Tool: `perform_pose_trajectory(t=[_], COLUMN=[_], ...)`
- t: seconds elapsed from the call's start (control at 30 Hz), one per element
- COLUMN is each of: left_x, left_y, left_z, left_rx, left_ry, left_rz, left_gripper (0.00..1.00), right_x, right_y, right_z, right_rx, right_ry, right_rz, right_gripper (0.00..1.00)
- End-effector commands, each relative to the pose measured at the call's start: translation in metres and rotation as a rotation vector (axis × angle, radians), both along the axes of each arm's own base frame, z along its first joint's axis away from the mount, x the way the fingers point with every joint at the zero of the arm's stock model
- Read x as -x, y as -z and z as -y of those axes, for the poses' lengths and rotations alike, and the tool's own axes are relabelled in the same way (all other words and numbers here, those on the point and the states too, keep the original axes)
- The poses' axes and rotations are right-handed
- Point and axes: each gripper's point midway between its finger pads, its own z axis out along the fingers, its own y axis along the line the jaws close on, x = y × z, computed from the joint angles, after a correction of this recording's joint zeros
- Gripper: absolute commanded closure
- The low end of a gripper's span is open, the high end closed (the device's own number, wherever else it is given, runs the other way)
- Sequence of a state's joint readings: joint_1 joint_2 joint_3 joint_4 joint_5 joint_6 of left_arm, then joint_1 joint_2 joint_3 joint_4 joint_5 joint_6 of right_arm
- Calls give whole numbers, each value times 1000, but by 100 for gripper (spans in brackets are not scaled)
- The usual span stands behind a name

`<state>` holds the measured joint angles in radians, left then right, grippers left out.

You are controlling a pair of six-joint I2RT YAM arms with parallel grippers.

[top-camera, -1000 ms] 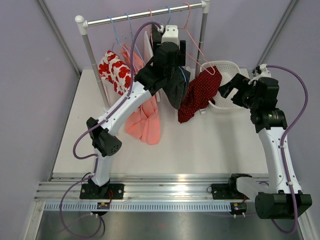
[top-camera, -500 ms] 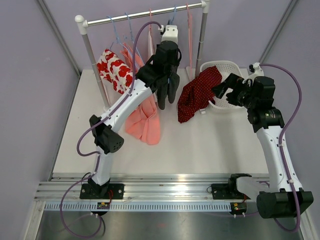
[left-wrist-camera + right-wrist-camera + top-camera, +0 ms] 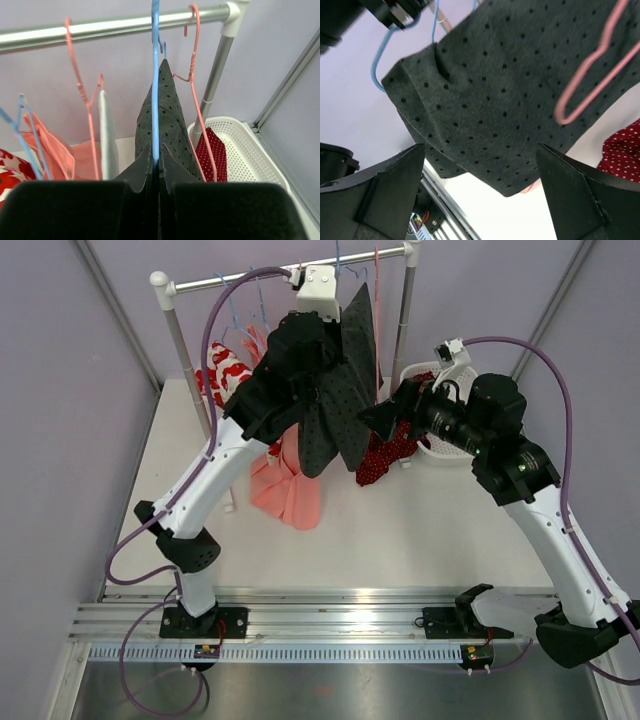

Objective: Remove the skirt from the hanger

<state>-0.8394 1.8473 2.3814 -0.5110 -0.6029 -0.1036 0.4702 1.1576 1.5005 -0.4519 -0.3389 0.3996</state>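
The skirt (image 3: pixel 335 410) is dark grey with black dots and hangs on a blue hanger (image 3: pixel 155 75). My left gripper (image 3: pixel 155 159) is shut on the hanger's blue wire just below its hook, holding it high near the rail (image 3: pixel 250 277). In the top view that left gripper (image 3: pixel 333 312) sits at the skirt's upper edge. My right gripper (image 3: pixel 383 420) is open at the skirt's right side. Seen from the right wrist, the skirt (image 3: pixel 510 100) fills the view ahead of the spread right gripper (image 3: pixel 480 192), whose fingers do not touch it.
A pink hanger (image 3: pixel 192 75) hangs right beside the skirt. A red dotted garment (image 3: pixel 385 455) spills from the white basket (image 3: pixel 445 445). A coral garment (image 3: pixel 285 490) and a red-and-white floral one (image 3: pixel 225 375) hang at the left of the rack.
My left gripper closed on the blue hanger and rose, lifting the skirt, which now fans out. The right arm swung left from the basket toward the skirt.
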Motion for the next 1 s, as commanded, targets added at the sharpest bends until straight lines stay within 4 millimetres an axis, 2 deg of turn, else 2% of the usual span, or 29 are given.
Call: perform_pose_trajectory(t=[0.0, 0.1, 0.13, 0.2, 0.3, 0.4, 0.5, 0.53, 0.57, 0.6, 0.67, 0.7, 0.73, 0.77, 0.87, 0.97], left_x=[27, 37, 39, 48, 56, 60, 67, 69, 69, 70, 72, 71, 72, 75, 75, 77], left_y=[-60, -63, -63, -67, -67, -68, -72, -73, -74, -73, -74, -72, -72, -74, -73, -75], left_z=[-34, -37, -37, -37, -38, -34, -34, -35, -35, -38, -42, -44, -47, -52, -59, -71], left_rx=[117, 127, 129, 145, 155, 171, 178, 176, 175, 170, 160, 153, 145, 149, 127, 100], left_ry=[-43, -36, -34, -21, -13, 5, 14, 15, 15, 6, -1, -11, -18, -23, -48, -83], left_rz=[116, 112, 109, 111, 110, 104, 110, 112, 112, 110, 113, 112, 114, 120, 124, 130], left_gripper=[100, 100, 100, 100, 100, 100, 100, 100, 100, 100, 100, 100, 100, 100, 100, 100], right_x=[10, 15, 19, 19, 22, 23, 22, 20, 18, 17, 15, 14, 18, 16, 25, 37], right_y=[-17, -19, -17, -20, -18, -9, -5, -1, -1, -2, -5, -2, -11, -8, -16, -11], right_z=[-13, -26, -37, -44, -65, -90, -102, -104, -101, -96, -85, -79, -66, -57, -29, -4], right_rx=[-12, -2, 4, 4, 9, 32, 53, 67, 69, 71, 67, 71, 54, 65, 82, 130], right_ry=[10, 2, -21, -9, -40, -66, -51, -46, -15, 4, 58, 83, 108, 152, 207, 235], right_rz=[41, 46, 48, 60, 55, 50, 69, 70, 73, 76, 88, 87, 106, 108, 131, 115], right_gripper=[1, 0, 0, 1, 1, 0, 1, 4, 12, 36, 67, 89, 95, 100, 100, 100])
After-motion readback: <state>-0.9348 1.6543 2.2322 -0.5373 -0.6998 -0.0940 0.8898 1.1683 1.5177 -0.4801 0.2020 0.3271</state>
